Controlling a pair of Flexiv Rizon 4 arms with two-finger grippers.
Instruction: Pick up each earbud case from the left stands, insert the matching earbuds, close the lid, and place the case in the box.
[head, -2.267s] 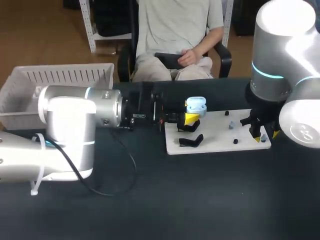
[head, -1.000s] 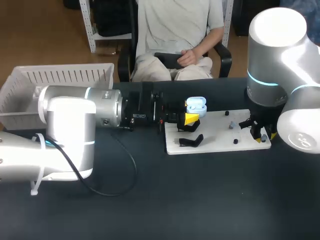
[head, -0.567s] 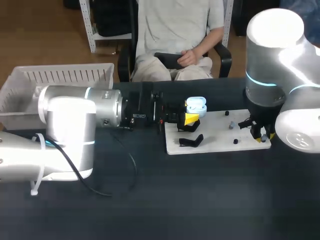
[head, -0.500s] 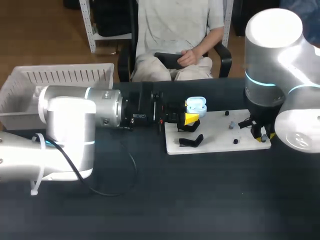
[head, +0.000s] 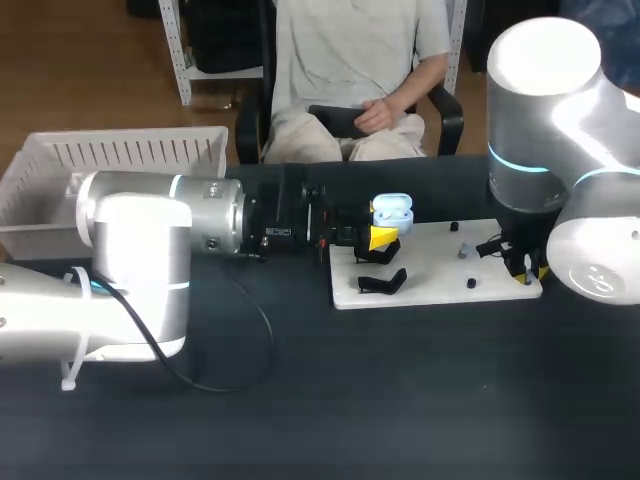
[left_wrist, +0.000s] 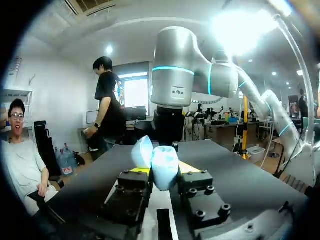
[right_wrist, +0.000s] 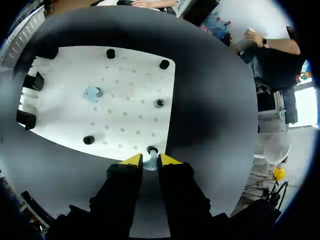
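Your right arm (head: 545, 120) leaned inward; its gripper (right_wrist: 150, 159) narrowly pinched a pale-blue earbud (right_wrist: 150, 164) at the white board's (right_wrist: 125, 100) right edge. Your left gripper (head: 382, 238) clasped the open earbud case (head: 392, 209) above the board's left edge.

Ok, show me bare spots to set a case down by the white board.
The table in front of the white board is bare along its near edge. On the board, the middle between the black stand and the pegs is free. Crowded: its far left corner, where the left gripper holds the earbud case, and the near right corner under the right gripper.
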